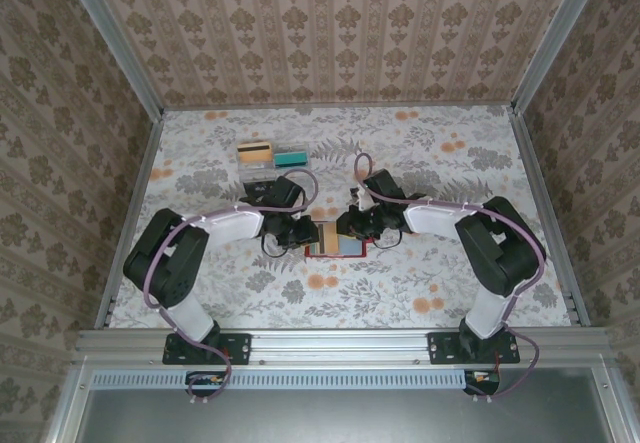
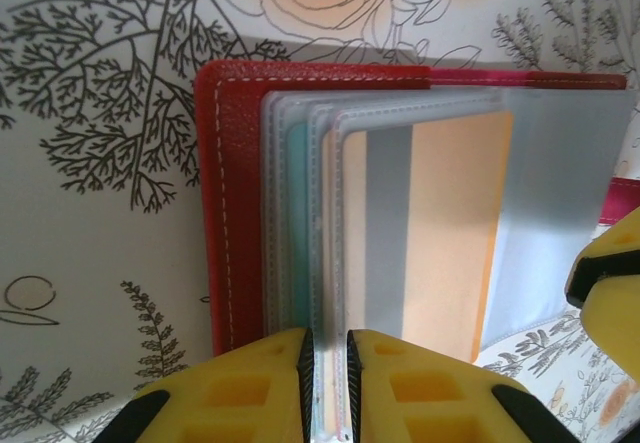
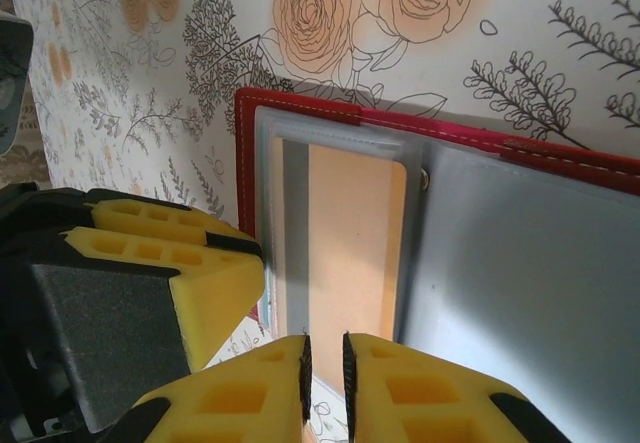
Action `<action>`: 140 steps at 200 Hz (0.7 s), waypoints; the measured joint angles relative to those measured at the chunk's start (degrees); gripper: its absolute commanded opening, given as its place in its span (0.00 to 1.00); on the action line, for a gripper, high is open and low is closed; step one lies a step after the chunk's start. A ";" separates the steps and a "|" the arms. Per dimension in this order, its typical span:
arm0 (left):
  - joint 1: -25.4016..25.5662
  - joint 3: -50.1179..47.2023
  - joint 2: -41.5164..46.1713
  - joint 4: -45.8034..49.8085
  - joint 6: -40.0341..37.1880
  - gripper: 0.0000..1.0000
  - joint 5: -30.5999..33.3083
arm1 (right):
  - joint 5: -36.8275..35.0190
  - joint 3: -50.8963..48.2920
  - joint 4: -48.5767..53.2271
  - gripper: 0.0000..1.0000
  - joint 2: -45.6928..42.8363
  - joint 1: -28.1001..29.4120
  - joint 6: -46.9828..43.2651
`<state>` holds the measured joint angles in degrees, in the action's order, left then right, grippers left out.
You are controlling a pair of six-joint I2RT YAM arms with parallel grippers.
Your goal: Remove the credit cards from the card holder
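Plastic tray (image 1: pixel 252 172), left of centre, is stocked with two credit cards (image 1: pixel 257 150). Left gripper (image 2: pixel 326 383) is part open at the sleeve edges of the red card holder (image 1: pixel 338 249), laid open on the table (image 1: pixel 450 283) between the arms; right gripper (image 3: pixel 324 383) is part open by the tan card (image 3: pixel 345 243) lodged inside it.

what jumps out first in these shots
The open red card holder lies mid-table, where the left tool and right tool meet from either side, each part open at its frosted sleeves. A tan card with a grey stripe sits in the top sleeve; farther back a clear tray holds a striped card and a teal card.
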<state>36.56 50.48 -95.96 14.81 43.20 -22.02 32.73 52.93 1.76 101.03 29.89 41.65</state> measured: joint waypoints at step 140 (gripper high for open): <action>0.00 0.00 -0.66 -0.02 0.02 0.18 -0.07 | 2.27 -1.03 -2.84 0.12 3.96 -0.07 1.64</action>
<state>36.56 50.48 -96.62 14.79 43.22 -22.09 35.00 51.90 -1.08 104.99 29.82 43.29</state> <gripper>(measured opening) 0.180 0.150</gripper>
